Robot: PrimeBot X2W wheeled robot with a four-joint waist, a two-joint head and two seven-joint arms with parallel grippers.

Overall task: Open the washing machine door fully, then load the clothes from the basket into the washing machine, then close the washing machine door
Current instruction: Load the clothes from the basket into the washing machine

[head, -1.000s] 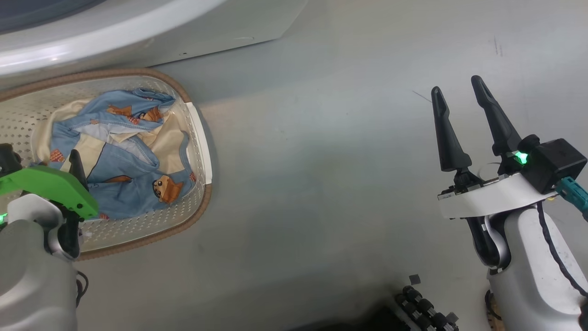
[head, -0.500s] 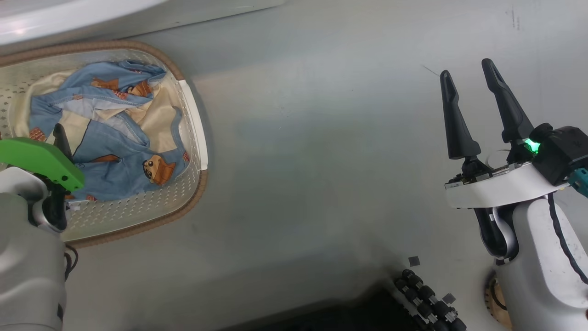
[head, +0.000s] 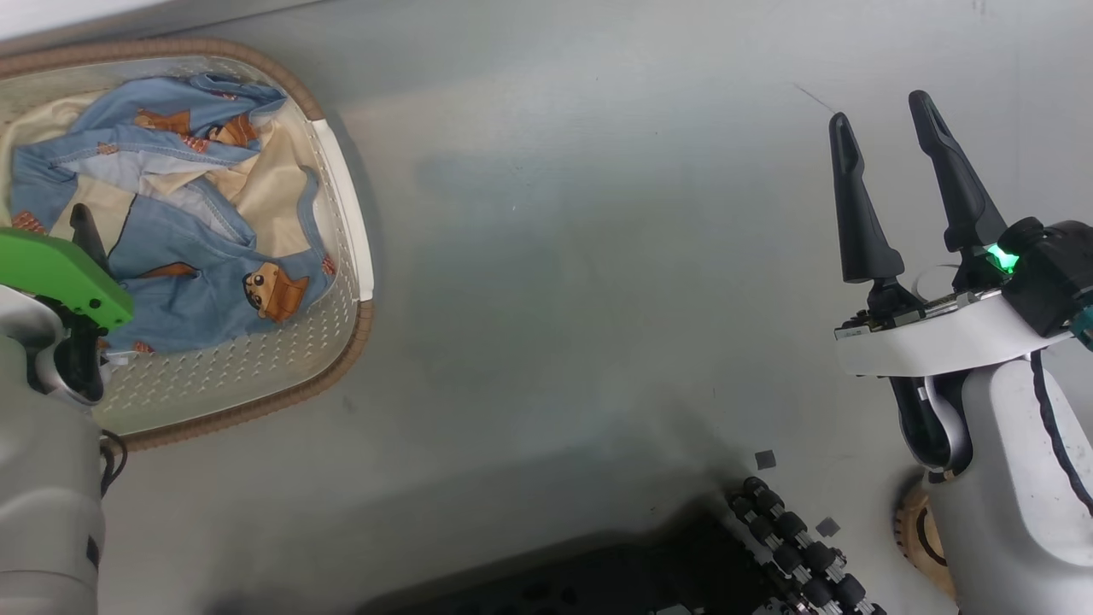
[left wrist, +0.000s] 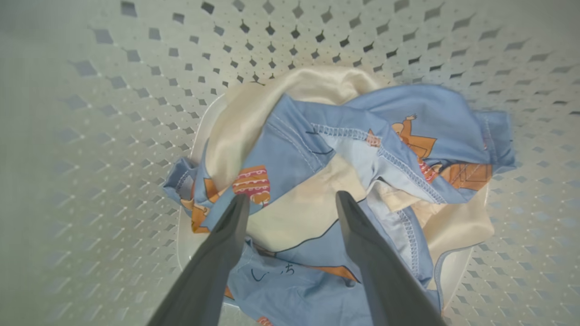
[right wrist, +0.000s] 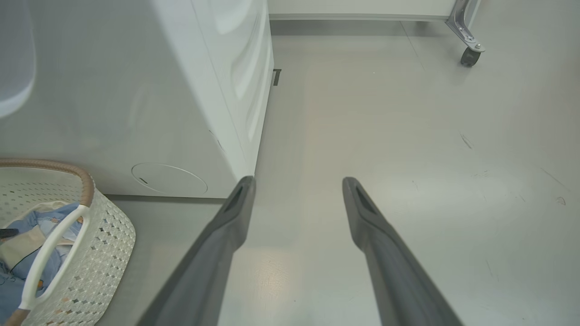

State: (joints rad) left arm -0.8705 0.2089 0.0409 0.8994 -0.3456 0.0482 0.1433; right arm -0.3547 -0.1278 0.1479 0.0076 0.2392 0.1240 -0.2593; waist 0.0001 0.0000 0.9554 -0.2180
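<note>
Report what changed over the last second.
The head camera shifted: the basket and washing machine slid up the picture, no move of theirs. Nothing gripped or released. Left gripper stays open over the clothes; right gripper stays open over the floor.

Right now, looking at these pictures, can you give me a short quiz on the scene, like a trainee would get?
1. True or false: the left gripper is shut on the clothes.
2. Where do the clothes lie? A) in the basket B) on a shelf C) on a chair.
3. Fill in: the basket's woven-look rim is ___.
Key: 1 false, its fingers stand open; 2 A; 3 brown.
</note>
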